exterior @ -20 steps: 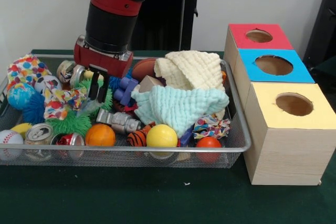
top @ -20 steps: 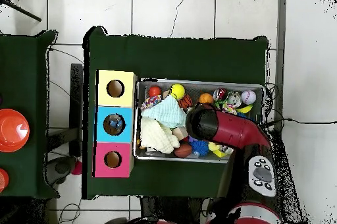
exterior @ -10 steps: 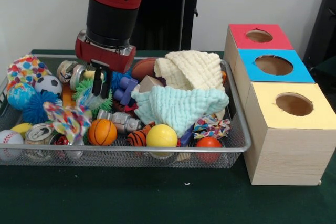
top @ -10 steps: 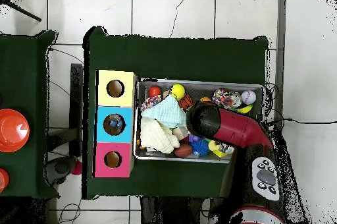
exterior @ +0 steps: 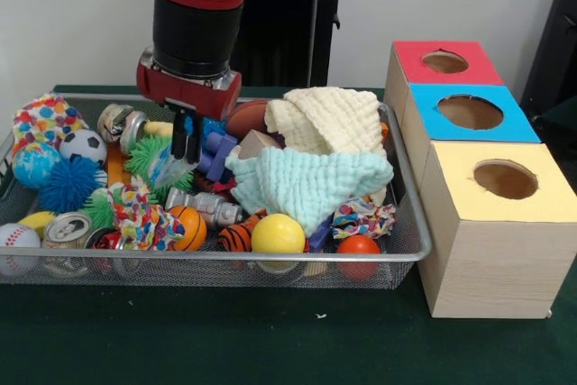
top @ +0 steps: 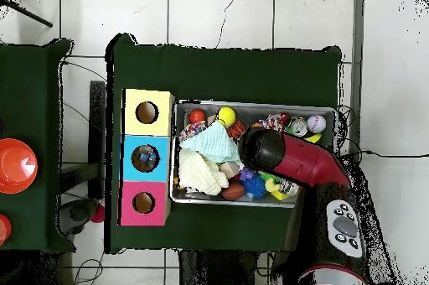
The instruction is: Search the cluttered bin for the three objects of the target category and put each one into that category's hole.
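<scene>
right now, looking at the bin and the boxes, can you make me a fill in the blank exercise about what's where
1. The wooden box nearest the camera in the front view has a ____ top.
2. The pale green muslin cloth lies in front of a ____ muslin cloth.
3. The smooth yellow ball sits against the wire mesh bin's ____ wall.
4. The robot's gripper hangs over a ____ spiky ball.

Missing words: yellow; cream; front; green

A plain pale wall (exterior: 72, 15) fills the upper part of the front view. Dark green cloth covers the worktop (exterior: 270, 340) along the bottom. Seen from overhead, the floor (top: 218, 13) is white tile with dark grout, and a second green-covered table (top: 33, 89) sits at the left edge.
</scene>
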`<action>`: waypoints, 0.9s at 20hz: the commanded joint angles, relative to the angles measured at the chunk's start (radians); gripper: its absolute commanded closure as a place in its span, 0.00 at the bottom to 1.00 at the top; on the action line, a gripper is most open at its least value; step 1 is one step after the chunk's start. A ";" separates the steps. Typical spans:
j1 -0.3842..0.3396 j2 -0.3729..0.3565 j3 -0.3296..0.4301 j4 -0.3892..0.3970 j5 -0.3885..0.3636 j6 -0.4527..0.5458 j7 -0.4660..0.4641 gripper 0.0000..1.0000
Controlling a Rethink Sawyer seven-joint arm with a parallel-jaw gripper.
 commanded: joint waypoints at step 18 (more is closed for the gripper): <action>-0.042 -0.137 0.110 -0.168 0.030 0.520 0.032 1.00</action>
